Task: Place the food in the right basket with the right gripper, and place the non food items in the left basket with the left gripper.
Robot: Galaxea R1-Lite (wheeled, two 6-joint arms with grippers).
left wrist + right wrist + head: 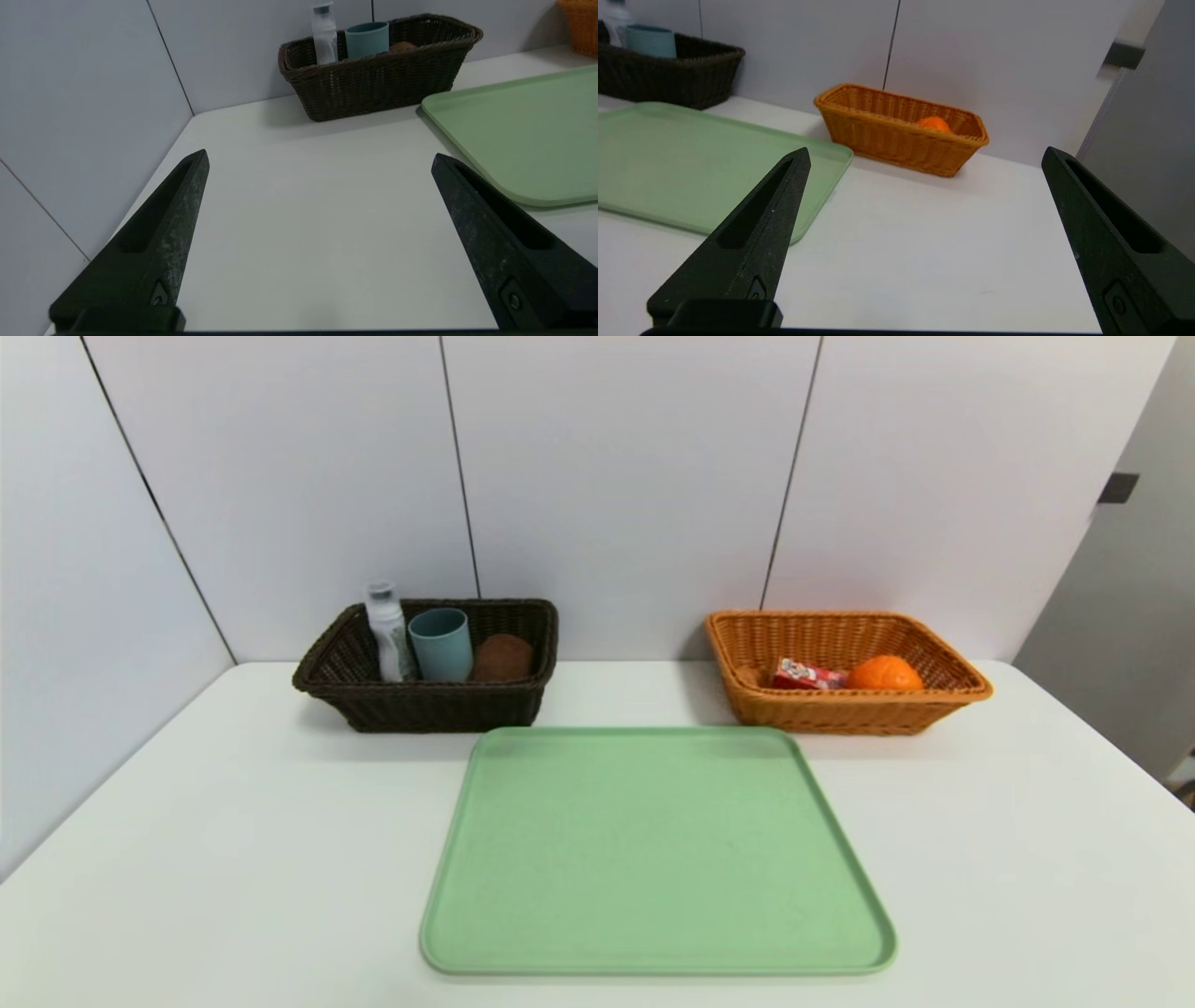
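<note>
We find the green tray [653, 859] bare, so nothing is left on it for either arm to pick up; in our judgement the sorting is finished and no grasp is pending.

Our left claw [320, 158] stands wide open and holds nothing, low over the white worktop [303, 210]. Ahead of it, well apart and slightly toward the tray side, sits the dark basket [378, 79], its long axis running across the line the claw points along. In it we count three things: one white bottle [388, 633] upright, one teal cup [442, 644] upright just beside it, and one brown rounded item [502, 658] next to the cup.

Our right claw [924, 156] is likewise spread open and empty. The orange basket [901, 130] lies ahead of it, well apart, also set broadside to it, with the tray off to its inner side. In the head view we count two things there: one red packet [805, 675] and one orange fruit [883, 674], touching or nearly so.

Each claw is the nearer one to its own basket: two baskets, one tray.
</note>
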